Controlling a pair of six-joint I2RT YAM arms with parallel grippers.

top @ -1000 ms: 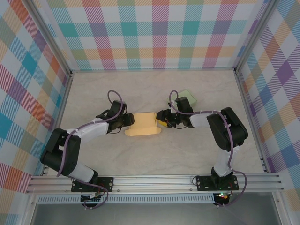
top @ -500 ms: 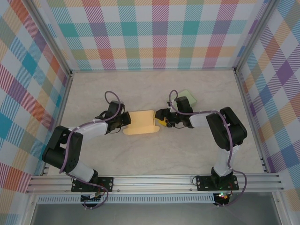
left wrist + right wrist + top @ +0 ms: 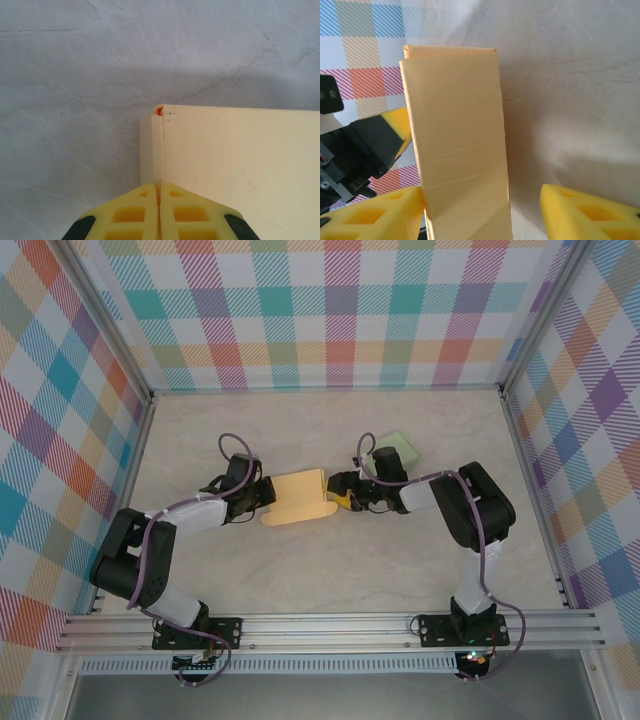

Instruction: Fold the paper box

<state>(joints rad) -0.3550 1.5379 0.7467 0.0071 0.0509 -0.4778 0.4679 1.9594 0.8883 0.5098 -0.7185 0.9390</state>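
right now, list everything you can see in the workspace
paper box: one, pale orange, lying mid-table between the two grippers
small object: one, pale green, on the table just behind the right arm; too small to identify
table: one, beige marbled, under everything
walls: three, multicolour plaid, at the back and both sides
rail: one, silver metal, along the near edge, carrying both arm bases
left gripper: one, yellow fingers, shut on the box's left edge
right gripper: one, yellow fingers, open at the box's right end
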